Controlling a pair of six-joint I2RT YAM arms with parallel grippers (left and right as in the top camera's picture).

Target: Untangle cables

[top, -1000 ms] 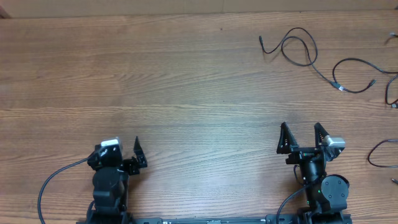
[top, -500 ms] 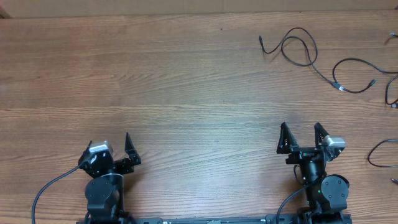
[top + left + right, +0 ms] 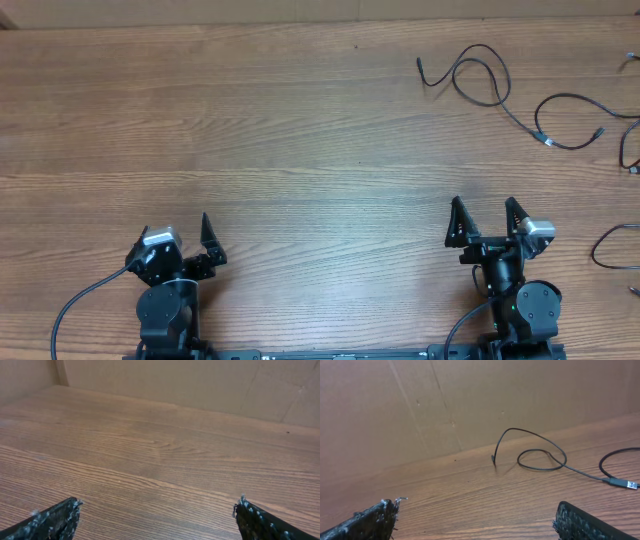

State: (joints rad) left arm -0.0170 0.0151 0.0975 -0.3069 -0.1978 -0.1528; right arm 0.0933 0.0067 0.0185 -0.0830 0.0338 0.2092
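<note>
Upper right: cables [image 3: 505,90], long axis diagonal

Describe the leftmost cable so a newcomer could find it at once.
On the wooden table, look to the far right quarter, ahead of the right gripper. The cable nearest the table's middle is a thin black cord. Unlike the cable to its right, it curls into one closed loop, its free end arching off the wood.
</note>
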